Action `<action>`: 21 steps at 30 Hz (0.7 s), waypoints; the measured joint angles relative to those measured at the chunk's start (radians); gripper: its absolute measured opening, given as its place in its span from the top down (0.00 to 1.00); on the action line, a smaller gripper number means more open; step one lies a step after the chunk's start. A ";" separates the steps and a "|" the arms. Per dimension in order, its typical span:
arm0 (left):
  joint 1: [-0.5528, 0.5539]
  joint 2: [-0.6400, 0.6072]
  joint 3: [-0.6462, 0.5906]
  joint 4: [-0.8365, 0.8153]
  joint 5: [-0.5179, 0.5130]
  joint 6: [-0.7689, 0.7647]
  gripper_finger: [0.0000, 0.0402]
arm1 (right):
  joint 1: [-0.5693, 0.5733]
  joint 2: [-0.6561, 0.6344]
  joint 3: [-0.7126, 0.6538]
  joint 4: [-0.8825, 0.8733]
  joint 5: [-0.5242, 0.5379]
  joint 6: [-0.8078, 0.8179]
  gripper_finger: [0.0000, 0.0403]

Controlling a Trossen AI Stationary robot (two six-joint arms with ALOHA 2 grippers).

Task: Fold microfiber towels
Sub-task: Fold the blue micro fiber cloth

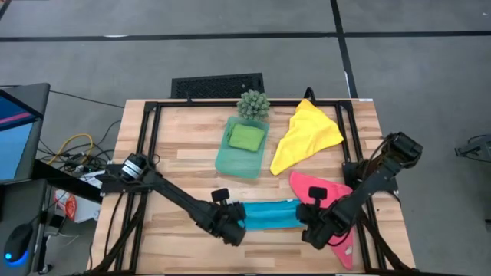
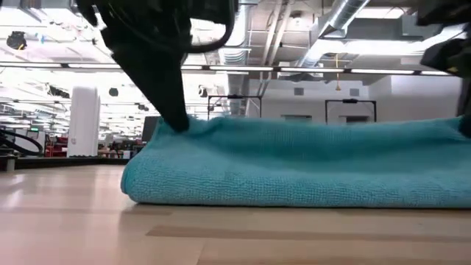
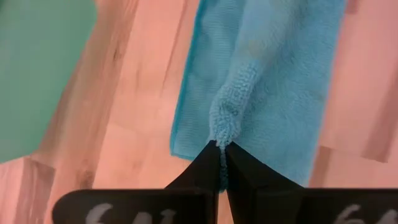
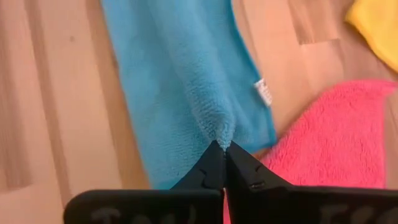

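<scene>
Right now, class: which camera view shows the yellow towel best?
The high view: the whole yellow towel lies crumpled near the table's far edge. The right wrist view catches only a corner; the low and left wrist views miss it.

blue towel [image 1: 270, 215]: lies as a long strip near the table's [image 1: 184, 176] front edge, between my two grippers
my left gripper [image 1: 236, 230]: at its left end
my right gripper [image 1: 313, 230]: at its right end, over the pink towel [image 1: 326, 192]
yellow towel [image 1: 305, 136]: crumpled, back right
green towel [image 1: 246, 136]: folded, in the teal tray [image 1: 230, 162]
plant [image 1: 252, 103]: behind the tray
</scene>
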 joint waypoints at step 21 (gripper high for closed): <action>0.036 0.000 -0.071 0.047 0.013 -0.038 0.85 | -0.145 0.002 -0.046 0.000 -0.047 -0.021 0.80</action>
